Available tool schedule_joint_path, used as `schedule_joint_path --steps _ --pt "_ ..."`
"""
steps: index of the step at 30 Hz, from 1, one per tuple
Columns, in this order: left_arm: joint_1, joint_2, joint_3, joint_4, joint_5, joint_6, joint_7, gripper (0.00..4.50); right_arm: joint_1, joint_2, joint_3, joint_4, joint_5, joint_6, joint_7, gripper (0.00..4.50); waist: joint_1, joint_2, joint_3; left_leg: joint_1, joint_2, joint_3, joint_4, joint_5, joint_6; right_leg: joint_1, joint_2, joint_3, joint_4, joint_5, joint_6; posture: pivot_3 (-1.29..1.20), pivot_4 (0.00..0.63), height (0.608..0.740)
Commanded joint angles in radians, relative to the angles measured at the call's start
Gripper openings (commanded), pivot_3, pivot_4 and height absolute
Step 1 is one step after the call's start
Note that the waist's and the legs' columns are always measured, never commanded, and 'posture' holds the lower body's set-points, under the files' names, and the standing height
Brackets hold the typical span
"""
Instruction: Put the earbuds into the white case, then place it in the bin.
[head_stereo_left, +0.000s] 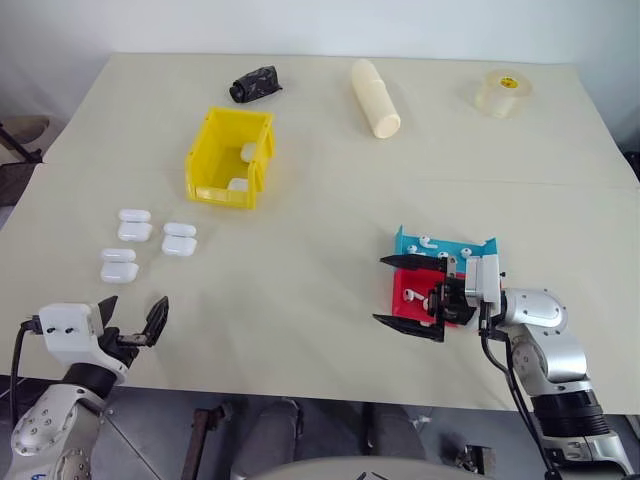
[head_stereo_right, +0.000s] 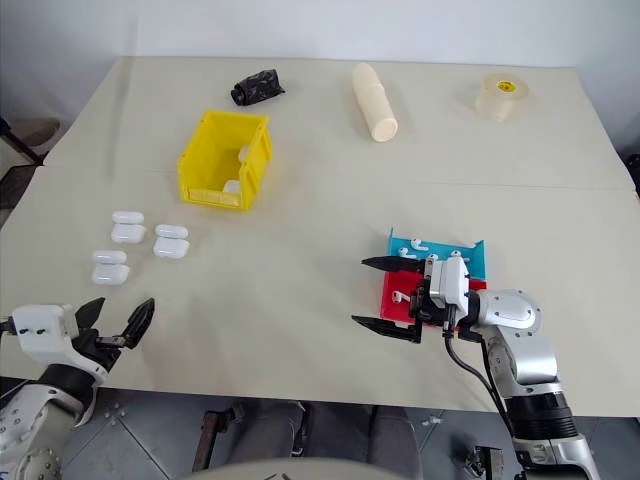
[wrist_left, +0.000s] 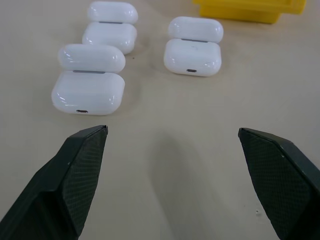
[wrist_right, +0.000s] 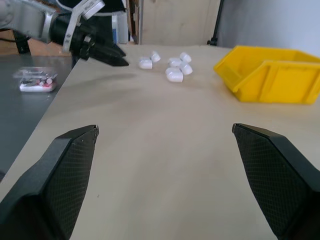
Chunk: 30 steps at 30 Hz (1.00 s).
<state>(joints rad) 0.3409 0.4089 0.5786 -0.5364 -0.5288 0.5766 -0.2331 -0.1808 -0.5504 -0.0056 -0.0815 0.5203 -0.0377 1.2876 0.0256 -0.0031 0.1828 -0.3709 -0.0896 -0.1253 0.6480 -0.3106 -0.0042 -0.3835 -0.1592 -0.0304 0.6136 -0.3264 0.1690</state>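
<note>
White earbuds (head_stereo_left: 424, 241) are sitting loose in the teal tray (head_stereo_left: 408, 243) over on the robot's right, with at least one more in the red tray (head_stereo_left: 404, 290) right next to it, though the right pincer (head_stereo_left: 410, 293) hangs in front of both trays and covers a good chunk of them, so no clue how many there are in total. Three white cases (head_stereo_left: 134, 225) lie on the left side of the beige counter (head_stereo_left: 320, 180) with their lids flipped open; from the left wrist view you can see the charging port on two of them, but not what's inside. The yellow bin (head_stereo_left: 230, 157) stands further back from the cases, and there's something white in it, partly blocked by the wall, probably cases but hard to say. Left pincer (head_stereo_left: 134, 320) hovers near the counter's front edge just short of the cases, fingers spread wide, gripping nothing. Right pincer points sideways toward the left, also spread wide and empty. At the back of the counter are a crumpled black thing (head_stereo_left: 254, 84), a cream cylinder (head_stereo_left: 375, 97) lying on its side and a roll of tape (head_stereo_left: 502, 92).
</note>
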Motion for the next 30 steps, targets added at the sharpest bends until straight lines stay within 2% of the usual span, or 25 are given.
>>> schedule_joint_path --steps 1,5,8,11,18,26,30 --pt "-0.071 0.169 0.105 -0.033 -0.111 0.276 0.031 4.46 -0.009 -0.029 -0.016 -0.043 0.036 0.038 0.013 4.50 -0.001 0.000 0.000 0.000 0.001 0.000 0.000 0.000 0.000 0.000 0.001 0.000 0.001 0.000 0.000 0.00 0.150 0.740" --pt "-0.203 0.389 0.126 0.041 -0.194 0.655 0.041 4.46 -0.019 -0.032 -0.015 -0.034 0.032 0.044 0.009 4.50 -0.003 0.000 0.000 0.000 0.001 0.001 0.000 0.000 -0.001 -0.003 0.004 0.005 0.005 -0.001 -0.001 0.00 0.150 0.740" --pt "-0.316 0.491 0.066 0.159 -0.181 0.767 0.016 4.46 -0.026 -0.024 -0.009 -0.033 0.027 0.041 0.001 4.50 -0.007 0.000 0.000 -0.001 0.001 0.003 -0.001 0.000 -0.002 -0.008 0.004 0.009 0.008 -0.001 -0.002 0.00 0.150 0.740" --pt "-0.408 0.567 -0.024 0.275 -0.135 0.816 0.000 4.46 -0.030 -0.019 -0.004 -0.034 0.023 0.041 -0.003 4.50 -0.013 0.000 0.000 -0.001 0.003 0.005 -0.001 -0.001 -0.003 -0.010 0.007 0.011 0.008 -0.001 -0.003 0.00 0.150 0.740" --pt "-0.589 0.619 -0.182 0.431 -0.067 0.846 -0.036 4.46 -0.022 -0.017 -0.002 -0.043 0.019 0.037 -0.011 4.50 -0.021 0.000 0.000 -0.001 0.010 0.007 -0.001 -0.003 -0.006 -0.010 0.011 0.011 0.008 -0.001 -0.005 0.00 0.150 0.740" --pt "-0.685 0.707 -0.284 0.494 -0.034 0.894 -0.121 4.46 -0.014 -0.005 0.001 -0.048 0.011 0.026 -0.027 4.50 -0.029 0.000 0.000 -0.001 0.011 0.009 -0.001 -0.003 -0.007 -0.012 0.012 0.013 0.009 -0.001 -0.006 0.00 0.150 0.740" --pt "-0.672 0.813 -0.362 0.505 -0.030 0.818 -0.258 4.46 -0.015 0.002 0.005 -0.044 0.005 0.021 -0.032 4.50 -0.028 0.000 0.000 -0.001 0.011 0.010 -0.001 -0.003 -0.007 -0.012 0.012 0.014 0.009 -0.001 -0.006 0.00 0.150 0.740"
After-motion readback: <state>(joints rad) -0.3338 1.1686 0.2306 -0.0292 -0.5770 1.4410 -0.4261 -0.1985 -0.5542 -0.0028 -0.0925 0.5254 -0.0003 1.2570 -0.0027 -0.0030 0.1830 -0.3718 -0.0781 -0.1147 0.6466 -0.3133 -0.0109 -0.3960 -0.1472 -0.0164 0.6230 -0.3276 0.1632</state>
